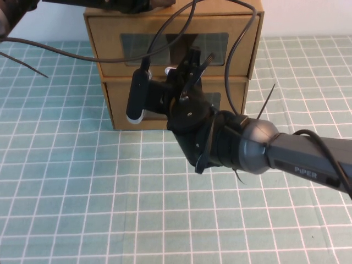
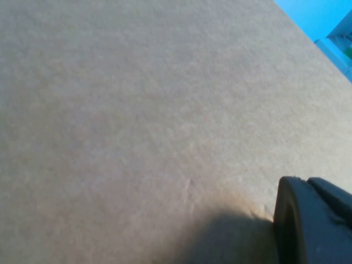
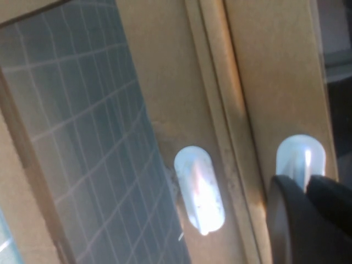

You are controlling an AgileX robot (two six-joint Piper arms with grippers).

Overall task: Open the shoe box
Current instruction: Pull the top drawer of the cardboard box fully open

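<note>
A green checked surface [image 1: 66,192] carried two stacked shoe boxes [image 1: 110,33], both closed. The right pincer [image 1: 195,61] sat at their front, drawn together by a white tab [image 3: 300,157]. The left pincer [image 2: 311,220] lay on the top box, grip unreadable. Opening was all ahead.

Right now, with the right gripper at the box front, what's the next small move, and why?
Probably a short, slow pull straight back. The right gripper looks closed on a white tab on the cardboard front, so the grip seems made. The left gripper rests against the top of the upper shoe box, likely bracing the stack.
</note>
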